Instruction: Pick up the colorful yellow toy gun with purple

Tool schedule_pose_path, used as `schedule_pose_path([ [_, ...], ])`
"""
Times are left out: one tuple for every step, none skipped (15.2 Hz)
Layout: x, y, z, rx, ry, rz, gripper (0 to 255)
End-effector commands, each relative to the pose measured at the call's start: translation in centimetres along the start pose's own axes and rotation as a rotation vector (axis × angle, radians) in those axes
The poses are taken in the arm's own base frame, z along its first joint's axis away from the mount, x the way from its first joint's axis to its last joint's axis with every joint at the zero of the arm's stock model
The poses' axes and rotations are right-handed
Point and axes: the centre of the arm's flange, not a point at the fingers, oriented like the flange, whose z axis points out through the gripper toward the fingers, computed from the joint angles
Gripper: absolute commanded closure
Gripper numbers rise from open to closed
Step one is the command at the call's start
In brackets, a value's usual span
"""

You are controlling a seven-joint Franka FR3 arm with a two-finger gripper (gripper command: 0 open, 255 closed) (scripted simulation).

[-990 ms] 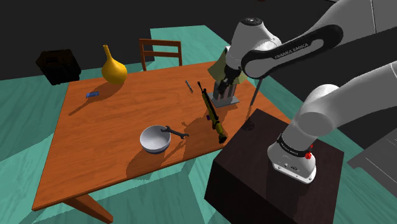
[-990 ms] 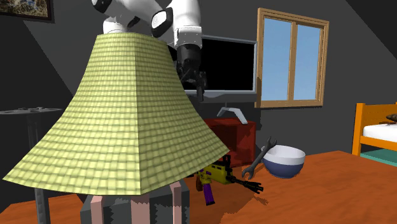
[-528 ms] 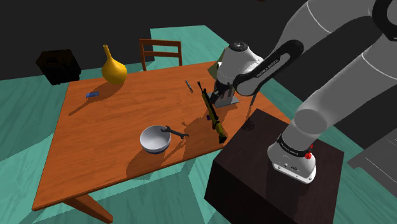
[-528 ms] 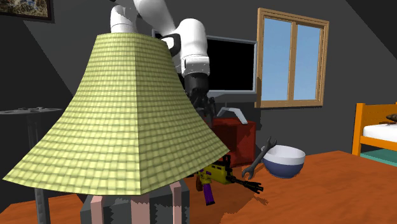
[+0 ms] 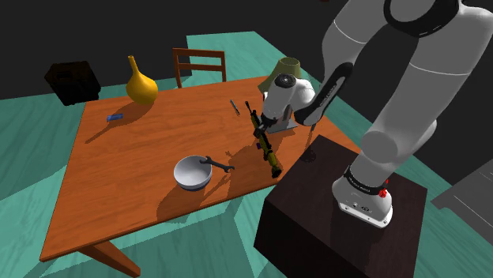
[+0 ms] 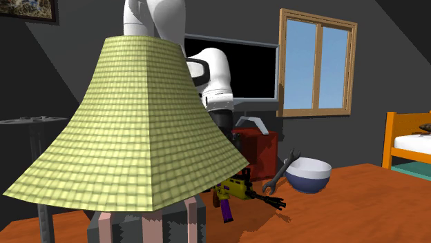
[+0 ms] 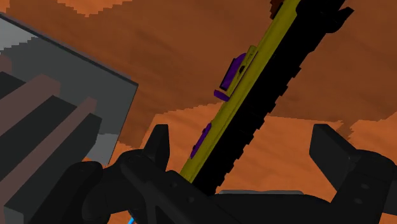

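While the toy gun (image 5: 265, 148) lies on the table (image 5: 126, 182) toward the shoulder view's right, near the stand and just beside the lamp base (image 7: 51, 89), the gripper (image 7: 242, 133) hangs low over it. Its fingers are spread wide on either side of the body and grip nothing. The approach looks nearly done. Next comes a slight descent, then closing across the narrow body.

Toy gun (image 5: 271, 158) lying flat on the orange-brown counter (image 5: 134, 166), long and slim: yellow body, black along its length, small purple parts. It sits near the counter's edge at the shoulder view's right, stretched lengthwise inward from the near edge.
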Motion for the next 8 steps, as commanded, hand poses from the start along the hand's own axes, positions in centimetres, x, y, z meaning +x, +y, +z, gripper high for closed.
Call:
schedule_pose_path([
  [-0.3, -0.1, 1.3, 0.0, 0.002, 0.0, 0],
  [-0.4, -0.1, 1.8, 0.0, 0.002, 0.0, 0],
  [-0.5, -0.2, 2.3, 0.0, 0.002, 0.0, 0],
  [-0.7, -0.3, 2.8, 0.0, 0.002, 0.0, 0],
  [-0.9, -0.4, 3.6, 0.0, 0.002, 0.0, 0],
  [-0.9, -0.4, 3.6, 0.0, 0.002, 0.0, 0],
  [-0.9, -0.4, 3.6, 0.0, 0.002, 0.0, 0],
  [-0.9, -0.3, 3.6, 0.0, 0.002, 0.0, 255],
])
